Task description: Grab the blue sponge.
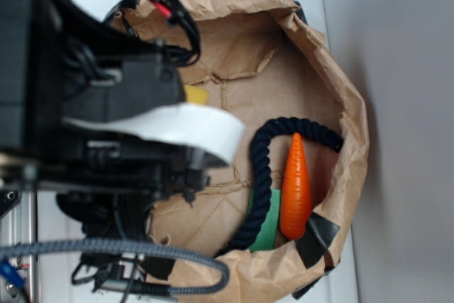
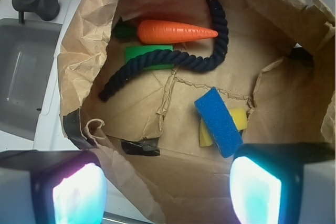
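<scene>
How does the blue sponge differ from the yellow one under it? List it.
The blue sponge is longer and lies on top, fully visible; the yellow sponge is shorter, mostly covered, showing only on either side. Blue runs diagonally; yellow lies crosswise beneath. Both rest on the brown paper.

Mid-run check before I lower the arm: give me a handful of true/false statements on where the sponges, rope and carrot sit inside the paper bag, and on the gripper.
1. The flat bright blue rectangular sponge lies partly on the smaller yellow sponge. True.
2. The orange plastic carrot touches the blue sponge. False: it lies apart, beside the dark navy braided rope.
3. The rope crosses the flat green piece. True.
4. The gripper holds the blue sponge. False: its fingers are spread, with nothing between them.
5. Everything sits on a bare metal tray. False: it sits in a crumpled brown paper bag.
</scene>
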Available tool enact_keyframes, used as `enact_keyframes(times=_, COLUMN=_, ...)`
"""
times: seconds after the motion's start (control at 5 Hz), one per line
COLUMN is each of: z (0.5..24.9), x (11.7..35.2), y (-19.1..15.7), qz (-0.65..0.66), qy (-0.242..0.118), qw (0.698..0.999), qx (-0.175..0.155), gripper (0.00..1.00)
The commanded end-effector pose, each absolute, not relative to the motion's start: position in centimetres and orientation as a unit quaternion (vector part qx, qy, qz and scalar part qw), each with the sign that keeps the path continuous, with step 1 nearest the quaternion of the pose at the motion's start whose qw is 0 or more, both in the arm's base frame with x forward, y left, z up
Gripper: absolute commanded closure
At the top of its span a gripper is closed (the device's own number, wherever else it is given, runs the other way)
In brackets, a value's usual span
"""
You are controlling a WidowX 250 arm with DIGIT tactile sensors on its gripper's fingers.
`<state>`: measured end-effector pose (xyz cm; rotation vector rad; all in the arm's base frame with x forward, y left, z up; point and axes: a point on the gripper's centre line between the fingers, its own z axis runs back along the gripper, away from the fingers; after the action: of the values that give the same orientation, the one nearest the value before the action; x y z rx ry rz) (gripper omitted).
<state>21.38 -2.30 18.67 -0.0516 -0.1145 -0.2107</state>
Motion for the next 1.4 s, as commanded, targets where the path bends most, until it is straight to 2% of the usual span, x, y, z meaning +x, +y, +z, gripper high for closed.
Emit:
enact_keyframes(times=0.0, z=19.9, x=21.8, y=-2.3, qz=-0.11, qy=-0.079, qw=0.99, qx=-0.022, gripper=0.0)
enact_keyframes(times=0.2, z=16.1, x=23.5, y=-1.1, qz=-0.116, qy=-0.087, qw=0.989, qx=-0.018, gripper=0.0)
enact_keyframes(times=0.6, z=10.9, x=25.8, y=0.6, qz=-0.114, qy=-0.102, qw=0.988, qx=-0.011, gripper=0.0)
enact_keyframes(times=0.8, z=8.8, x=27.1, y=1.1, qz=-0.113, qy=-0.098, qw=0.989, qx=-0.012, gripper=0.0)
enact_keyframes(times=1.0, z=6.3, x=27.4, y=1.0, qz=-0.132, qy=-0.091, qw=0.987, qx=-0.018, gripper=0.0)
enact_keyframes(times=1.2, z=4.4, x=27.5, y=0.6, qz=-0.134, qy=-0.099, qw=0.986, qx=-0.022, gripper=0.0)
